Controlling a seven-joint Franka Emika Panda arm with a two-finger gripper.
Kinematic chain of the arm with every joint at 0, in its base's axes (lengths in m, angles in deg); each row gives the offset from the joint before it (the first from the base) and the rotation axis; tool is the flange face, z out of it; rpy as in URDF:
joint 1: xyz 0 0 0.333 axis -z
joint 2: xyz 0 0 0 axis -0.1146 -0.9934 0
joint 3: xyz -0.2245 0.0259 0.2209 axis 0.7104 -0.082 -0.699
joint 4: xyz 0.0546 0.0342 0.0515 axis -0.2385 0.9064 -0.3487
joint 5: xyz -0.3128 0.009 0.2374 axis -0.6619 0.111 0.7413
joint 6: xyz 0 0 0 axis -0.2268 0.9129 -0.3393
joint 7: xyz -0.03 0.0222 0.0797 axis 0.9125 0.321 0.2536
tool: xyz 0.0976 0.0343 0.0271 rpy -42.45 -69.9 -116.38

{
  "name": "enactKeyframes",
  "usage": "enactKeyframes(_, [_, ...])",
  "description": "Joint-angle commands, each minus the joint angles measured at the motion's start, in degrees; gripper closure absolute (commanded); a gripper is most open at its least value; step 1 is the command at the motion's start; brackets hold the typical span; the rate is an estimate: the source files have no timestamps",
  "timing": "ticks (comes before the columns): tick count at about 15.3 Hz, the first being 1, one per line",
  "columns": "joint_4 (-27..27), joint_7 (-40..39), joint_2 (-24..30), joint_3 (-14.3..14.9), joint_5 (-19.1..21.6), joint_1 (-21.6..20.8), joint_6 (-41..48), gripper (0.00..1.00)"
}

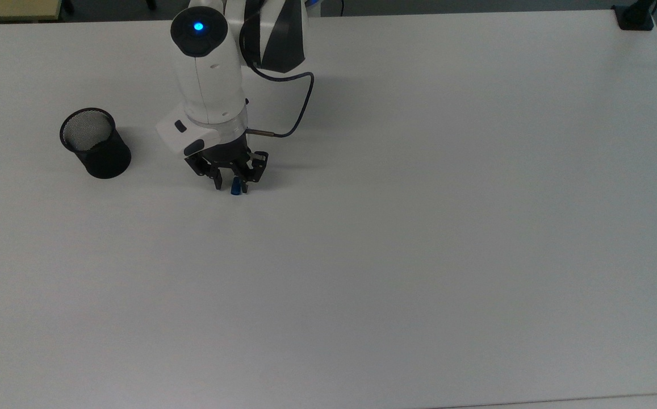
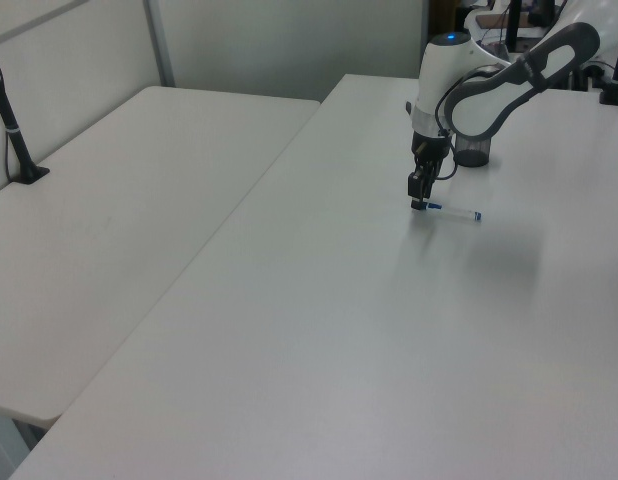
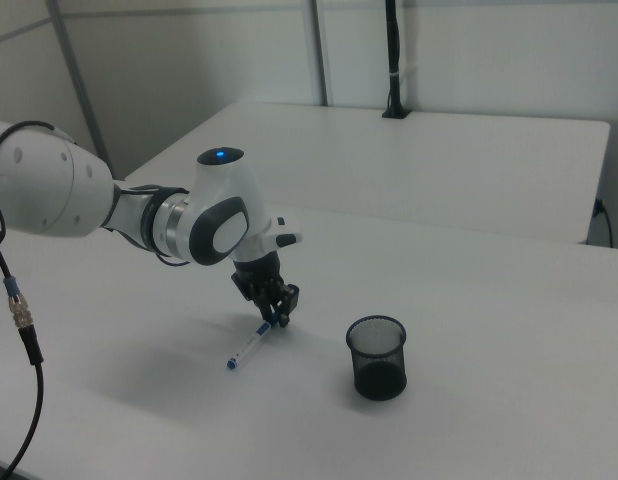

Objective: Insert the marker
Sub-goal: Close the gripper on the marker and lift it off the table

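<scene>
In the top view the gripper (image 1: 231, 184) covers most of the marker (image 1: 236, 188); just its blue cap pokes out between the fingers. Whether the pads touch the cap is too small to tell. The arm runs off the top edge.

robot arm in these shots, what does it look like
The arm has smooth white shells with dark grey joint sections and a blue light glowing on a round dark cap. A thin dark cable loops beside the wrist. The gripper is black, with two fingers.
</scene>
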Motion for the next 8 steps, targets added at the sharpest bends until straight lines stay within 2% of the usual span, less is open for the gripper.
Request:
enactKeyframes(1, [0.24,1.69,0.03,0.16,-0.62,-0.68,-1.46,0.82])
enactKeyframes(5, [0.24,1.69,0.03,0.16,-0.62,-0.68,-1.46,0.96])
enactKeyframes(8, [0.24,1.69,0.29,0.16,-0.62,-0.59,-1.37,0.97])
